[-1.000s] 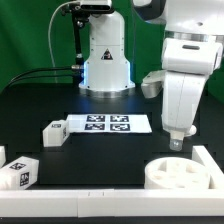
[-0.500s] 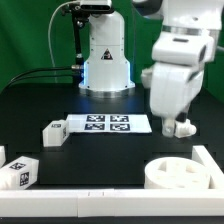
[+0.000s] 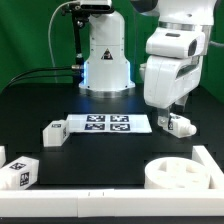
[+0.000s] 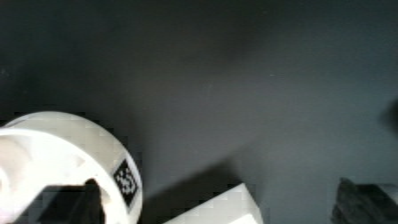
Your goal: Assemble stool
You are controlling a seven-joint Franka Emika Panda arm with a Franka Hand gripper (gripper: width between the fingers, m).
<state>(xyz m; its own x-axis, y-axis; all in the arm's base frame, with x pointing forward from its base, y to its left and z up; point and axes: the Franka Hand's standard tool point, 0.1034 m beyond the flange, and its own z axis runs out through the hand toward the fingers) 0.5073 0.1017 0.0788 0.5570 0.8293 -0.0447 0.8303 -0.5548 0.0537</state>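
Observation:
The round white dish-like seat (image 3: 180, 174) lies at the front on the exterior view's right. One tagged white leg (image 3: 181, 124) lies on the black table just right of the marker board. My gripper (image 3: 172, 114) hangs just above and left of it, open and empty. In the wrist view the seat's curved white rim (image 4: 54, 160) with its tag sits beside one dark finger (image 4: 63, 203). The other finger (image 4: 374, 200) is far across, and the gripper (image 4: 217, 203) holds nothing. A second leg (image 3: 54, 132) lies left of the board. A third leg (image 3: 18, 172) is at the front left.
The marker board (image 3: 108, 123) lies flat in the middle. A white border rail (image 3: 100, 196) runs along the front and up the right side (image 3: 206, 160). The arm's white base (image 3: 105, 60) stands behind. A white wedge (image 4: 231, 195) shows between my fingers; I cannot tell what it is.
My gripper has shifted toward the exterior view's left. The leg near the marker board, hidden before, now shows below it.

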